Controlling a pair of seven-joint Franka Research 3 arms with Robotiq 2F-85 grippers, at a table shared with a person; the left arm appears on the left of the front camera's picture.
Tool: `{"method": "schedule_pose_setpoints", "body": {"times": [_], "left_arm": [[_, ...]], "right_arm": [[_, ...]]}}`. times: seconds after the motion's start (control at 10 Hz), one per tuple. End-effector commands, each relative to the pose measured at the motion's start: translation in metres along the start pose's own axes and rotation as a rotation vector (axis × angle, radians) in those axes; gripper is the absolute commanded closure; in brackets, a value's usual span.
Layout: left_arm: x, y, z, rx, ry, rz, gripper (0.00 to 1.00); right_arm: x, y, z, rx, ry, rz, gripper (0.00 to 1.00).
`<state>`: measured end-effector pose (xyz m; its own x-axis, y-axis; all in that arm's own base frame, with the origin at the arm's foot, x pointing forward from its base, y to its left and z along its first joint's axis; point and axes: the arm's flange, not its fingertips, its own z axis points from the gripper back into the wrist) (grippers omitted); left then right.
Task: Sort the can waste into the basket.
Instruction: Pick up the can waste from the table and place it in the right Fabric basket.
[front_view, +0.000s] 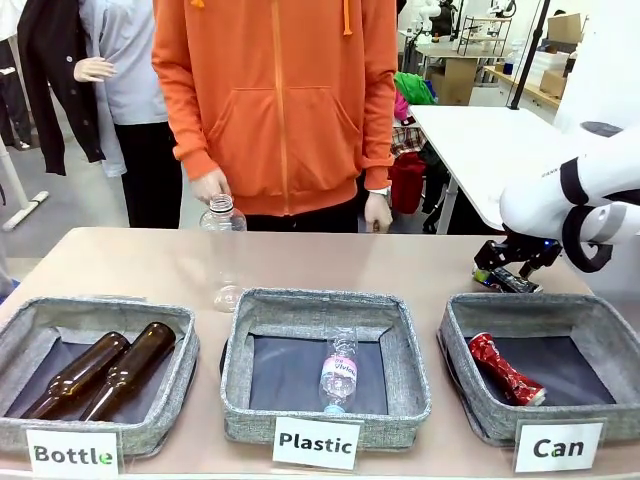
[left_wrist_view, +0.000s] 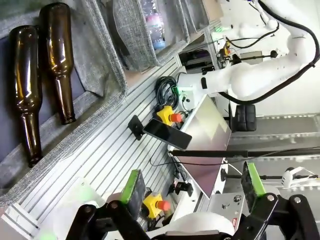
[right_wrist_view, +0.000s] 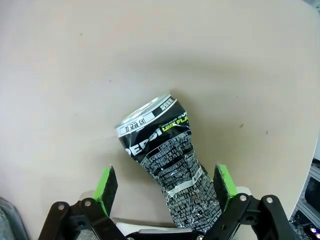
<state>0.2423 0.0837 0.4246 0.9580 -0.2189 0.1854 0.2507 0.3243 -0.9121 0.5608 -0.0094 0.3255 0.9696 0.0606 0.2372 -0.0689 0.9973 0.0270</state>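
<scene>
Firstly, front view, red can: the red can (front_view: 505, 368) is shiny and crushed thin at the middle. It lies at a slant on the dark base of the Can basket (front_view: 478, 415).
Front view, Pepsi can: the Pepsi can (front_view: 525, 285) lies on the table (front_view: 130, 262) just behind that basket, under the right gripper (front_view: 497, 276). Most of it is hidden and its print is too small to read here.
Left wrist view, left gripper: the left gripper (left_wrist_view: 192, 185) has its fingers wide apart with nothing between them.
Left wrist view, cut off: the brown glass bottles (left_wrist_view: 27, 85) lie in a grey bin that runs off the picture's edge.
Right wrist view, Pepsi can: it is black and silver with white and lime print, and dented and pinched at the waist. It lies on its side on the tan table with its top rim pointing away.
Right wrist view, right gripper: the right gripper (right_wrist_view: 165, 184) has its fingers apart, one on each side of the can's narrow part. There is a clear gap on the picture's left side.
Right wrist view, hard to make out: the can's near end is hidden behind the gripper body. I cannot tell whether the other pad touches the can.
</scene>
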Motion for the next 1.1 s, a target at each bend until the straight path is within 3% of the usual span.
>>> {"method": "schedule_pose_setpoints", "body": {"times": [0.0, 0.3, 0.4, 0.5, 0.6, 0.8, 0.9, 1.0], "left_arm": [[-0.004, 0.0, -0.004, 0.0, 0.015, -0.006, 0.0], [-0.004, 0.0, -0.004, 0.0, 0.015, -0.006, 0.0], [-0.004, 0.0, -0.004, 0.0, 0.015, -0.006, 0.0], [-0.004, 0.0, -0.004, 0.0, 0.015, -0.006, 0.0], [-0.004, 0.0, -0.004, 0.0, 0.015, -0.006, 0.0], [-0.004, 0.0, -0.004, 0.0, 0.015, -0.006, 0.0], [-0.004, 0.0, -0.004, 0.0, 0.015, -0.006, 0.0], [-0.004, 0.0, -0.004, 0.0, 0.015, -0.006, 0.0]], "right_arm": [[0.012, 0.005, -0.004, -0.034, -0.057, -0.019, 0.0], [0.016, 0.008, -0.018, -0.039, -0.036, -0.014, 0.0], [0.015, 0.009, -0.024, -0.053, -0.031, -0.006, 0.56], [0.013, 0.008, -0.022, -0.046, -0.035, -0.002, 0.57], [0.013, 0.008, -0.021, -0.039, -0.032, -0.002, 1.0], [0.015, 0.012, -0.027, -0.034, -0.032, -0.002, 1.0], [0.015, 0.013, -0.028, -0.029, -0.031, 0.001, 0.84], [0.014, 0.013, -0.027, -0.021, -0.029, 0.002, 0.93]]}}
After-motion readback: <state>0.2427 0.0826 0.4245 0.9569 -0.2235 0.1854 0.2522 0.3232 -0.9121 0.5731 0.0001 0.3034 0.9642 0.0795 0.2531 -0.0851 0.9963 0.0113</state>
